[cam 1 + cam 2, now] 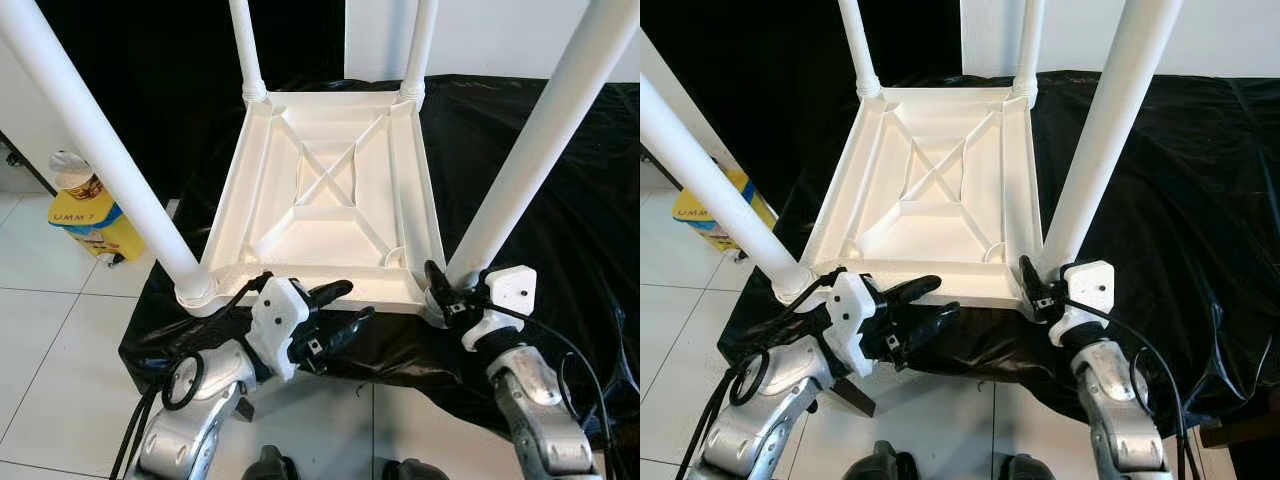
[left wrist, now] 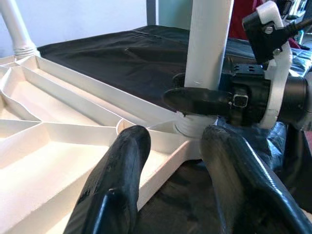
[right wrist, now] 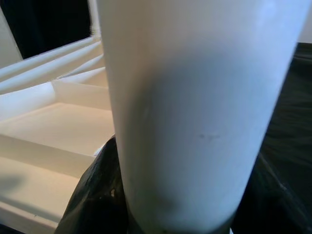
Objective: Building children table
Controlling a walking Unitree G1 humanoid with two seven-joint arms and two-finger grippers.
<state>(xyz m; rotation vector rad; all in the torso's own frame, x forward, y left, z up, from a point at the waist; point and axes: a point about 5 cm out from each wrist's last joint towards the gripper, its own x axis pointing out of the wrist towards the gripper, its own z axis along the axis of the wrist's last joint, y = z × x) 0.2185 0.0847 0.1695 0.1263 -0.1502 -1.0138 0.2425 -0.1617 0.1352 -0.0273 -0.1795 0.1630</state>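
A white plastic children's table [image 1: 300, 285] lies upside down on a black cloth, its ribbed underside facing up. Its legs stand up from the corners: near left leg [image 1: 100, 150], near right leg [image 1: 540, 140], and two far legs [image 1: 245, 45]. My left gripper [image 1: 355, 302] is open at the table's front rim, one finger [image 2: 126, 161] over the rim and the other over the cloth. My right gripper [image 1: 450, 290] is shut on the base of the near right leg [image 3: 195, 107], with one finger [image 2: 195, 100] lying across the leg's foot.
The black cloth [image 1: 560, 230] covers a low surface and drapes over its front edge. A yellow container [image 1: 90, 215] with a paper tub on top stands on the white tile floor [image 1: 50, 340] to the left. A white wall rises behind.
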